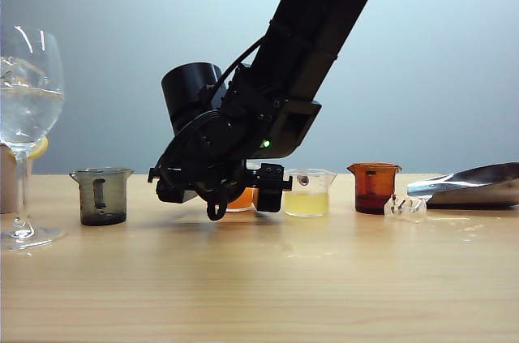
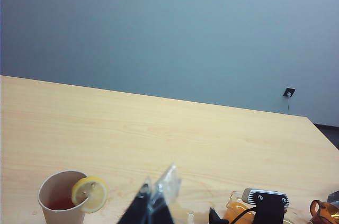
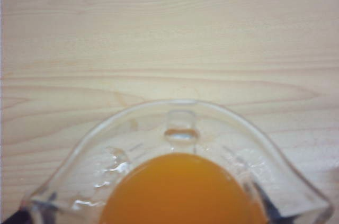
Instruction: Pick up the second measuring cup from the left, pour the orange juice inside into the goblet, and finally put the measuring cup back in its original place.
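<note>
Your right tool (image 1: 235,197) sits low on the table (image 1: 259,278), its jaws spread wide on either side of the cup (image 3: 180,166) of juice (image 3: 183,189), not clamped on it. The goblet (image 1: 24,116) stands far left. Your left tool (image 2: 153,203) hangs above the table; it is shut and empty.

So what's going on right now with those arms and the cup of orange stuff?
Right gripper open, down around the second measuring cup, not lifted. Orange juice inside. Left gripper idle, shut and empty. Goblet far left; smoky grey cup between.
</note>
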### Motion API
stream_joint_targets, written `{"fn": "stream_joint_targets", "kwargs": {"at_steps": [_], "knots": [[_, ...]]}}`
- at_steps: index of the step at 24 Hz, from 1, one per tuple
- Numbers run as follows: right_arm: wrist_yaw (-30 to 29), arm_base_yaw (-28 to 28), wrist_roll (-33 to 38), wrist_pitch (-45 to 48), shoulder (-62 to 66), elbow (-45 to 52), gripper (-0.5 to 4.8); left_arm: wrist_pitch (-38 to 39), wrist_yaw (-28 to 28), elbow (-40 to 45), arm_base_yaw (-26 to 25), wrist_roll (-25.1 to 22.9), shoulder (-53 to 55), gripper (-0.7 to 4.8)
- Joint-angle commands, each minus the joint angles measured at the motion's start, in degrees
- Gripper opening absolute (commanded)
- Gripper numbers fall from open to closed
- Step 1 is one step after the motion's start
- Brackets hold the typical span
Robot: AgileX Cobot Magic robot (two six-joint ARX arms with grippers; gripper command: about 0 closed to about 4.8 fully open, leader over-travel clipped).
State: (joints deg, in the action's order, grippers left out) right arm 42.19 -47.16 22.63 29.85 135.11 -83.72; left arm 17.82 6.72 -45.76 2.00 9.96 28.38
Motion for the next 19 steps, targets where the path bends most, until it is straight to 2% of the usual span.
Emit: {"fn": "stream_joint_targets", "kwargs": {"at_steps": [1,16,17,19], "knots": [[-0.35,-0.07,-1.88,0.42,-0.07,-0.22,4.62,-0.74,0.17,-0.37,0.0,-0.07,-0.04,-0.06],[-0.35,-0.07,-2.08,0.81,-0.07,-0.22,4.6,-0.74,0.17,-0.37,0.0,-0.07,-0.04,-0.06],[-0.35,-0.07,-2.1,0.81,-0.07,-0.22,4.56,-0.74,0.17,-0.37,0.0,-0.07,-0.04,-0.06],[-0.37,-0.07,-2.1,0.68,-0.07,-0.22,4.15,-0.74,0.17,-0.37,0.0,-0.07,-0.04,-0.06]]}}
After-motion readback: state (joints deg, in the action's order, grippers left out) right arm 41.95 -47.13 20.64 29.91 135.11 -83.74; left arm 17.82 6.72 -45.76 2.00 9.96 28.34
